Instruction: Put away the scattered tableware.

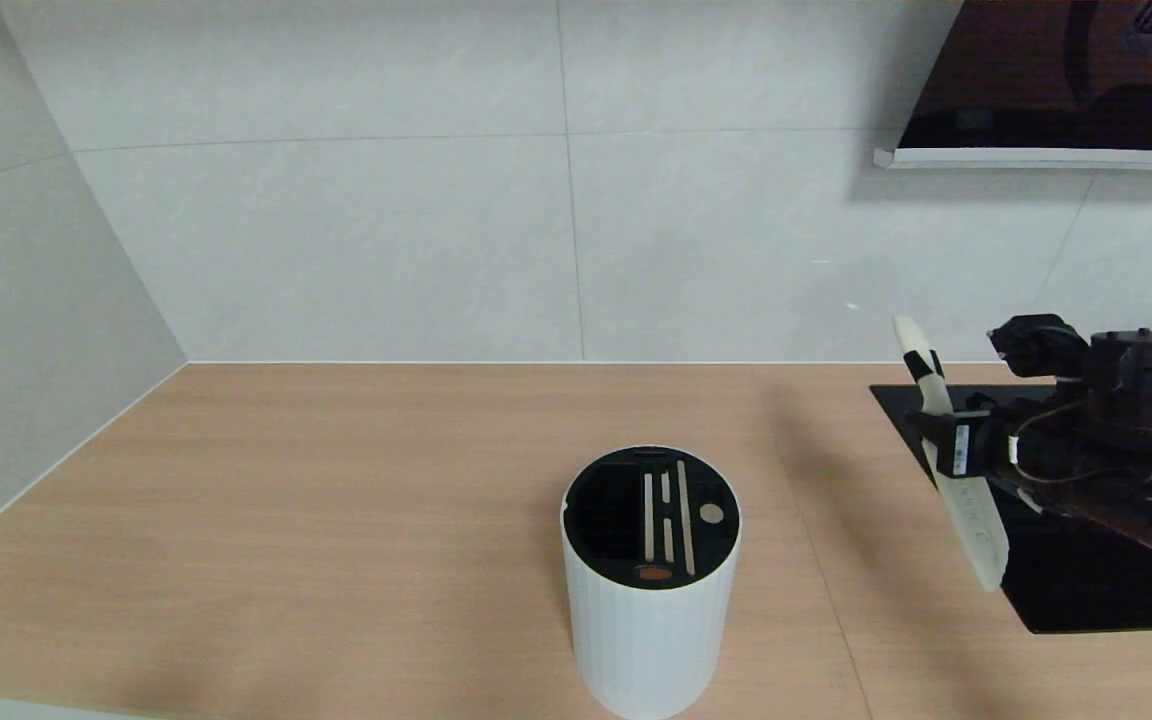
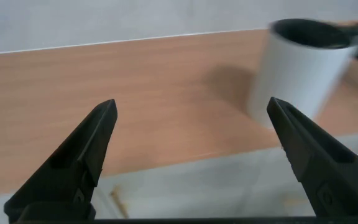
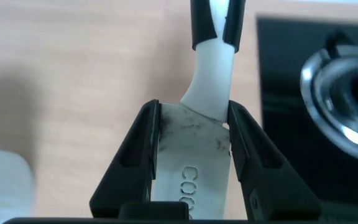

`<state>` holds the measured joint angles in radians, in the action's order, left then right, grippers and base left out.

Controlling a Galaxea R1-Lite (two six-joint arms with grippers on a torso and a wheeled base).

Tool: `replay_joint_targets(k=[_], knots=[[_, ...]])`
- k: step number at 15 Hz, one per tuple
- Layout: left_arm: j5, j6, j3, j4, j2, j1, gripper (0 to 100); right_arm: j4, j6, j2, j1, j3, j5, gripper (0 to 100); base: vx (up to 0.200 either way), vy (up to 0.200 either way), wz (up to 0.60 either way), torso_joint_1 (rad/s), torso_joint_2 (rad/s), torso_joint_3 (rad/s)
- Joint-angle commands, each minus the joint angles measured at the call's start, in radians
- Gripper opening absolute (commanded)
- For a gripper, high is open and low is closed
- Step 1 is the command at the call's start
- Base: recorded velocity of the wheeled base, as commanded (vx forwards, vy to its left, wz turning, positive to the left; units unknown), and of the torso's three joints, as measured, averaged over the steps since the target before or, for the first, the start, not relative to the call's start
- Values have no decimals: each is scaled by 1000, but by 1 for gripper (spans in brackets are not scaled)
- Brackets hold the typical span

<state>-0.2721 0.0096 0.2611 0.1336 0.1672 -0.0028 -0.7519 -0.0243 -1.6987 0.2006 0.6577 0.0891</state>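
L gripper (image 2: 191, 109) hangs spread wide, empty, at the near counter (image 1: 336, 480) edge. Holder (image 1: 651, 610) stands mid-counter. R gripper (image 1: 958, 442), right over the hob (image 1: 1086, 590), clamps the tilted white knife (image 1: 978, 528). You're mid-carry, I'd say; next swing left, line the blade up w/ a slot.

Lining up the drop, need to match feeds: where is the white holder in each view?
Head view: white holder bottom centre, on the wooden counter.
Left wrist view: on the counter beyond the open left end effector, here.
Right wrist view: pale blur at the frame edge, probably it.
Shared landmark: the wooden counter.
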Motion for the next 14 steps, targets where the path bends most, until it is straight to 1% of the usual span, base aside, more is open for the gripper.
replay_joint_targets(k=[1,2,3,4,6,7,8,9,10,11,12,14], knots=[[-102,1,127,6,276,-3,100,32,1,-25,29,82,-3,0,0,0,0,0,0,0],[-154,1,181,-29,419,-5,100,43,6,-41,37,114,-16,0,0,0,0,0,0,0],[-180,1,205,-65,499,-11,100,46,12,-42,42,134,-39,0,0,0,0,0,0,0],[-205,1,236,-123,603,-31,100,55,23,-44,56,166,-66,0,0,0,0,0,0,0],[-205,-2,282,-203,749,-100,100,111,33,-48,85,243,-66,0,0,0,0,0,0,0],[-205,-16,320,-232,821,-123,100,146,32,-45,105,290,-65,0,0,0,0,0,0,0],[-205,-43,363,-250,879,-163,100,174,30,-45,126,316,-60,0,0,0,0,0,0,0],[-205,-95,422,-273,948,-218,100,190,30,-44,155,332,-57,0,0,0,0,0,0,0],[-205,-151,466,-298,992,-255,100,190,30,-44,172,332,-49,0,0,0,0,0,0,0],[-206,-195,494,-324,1028,-284,100,190,29,-42,187,332,-40,0,0,0,0,0,0,0],[-206,-272,514,-408,1091,-335,100,192,27,-13,220,326,-12,0,0,0,0,0,0,0],[-208,-352,517,-523,1161,-368,100,204,4,25,255,309,-3,0,0,0,0,0,0,0]])
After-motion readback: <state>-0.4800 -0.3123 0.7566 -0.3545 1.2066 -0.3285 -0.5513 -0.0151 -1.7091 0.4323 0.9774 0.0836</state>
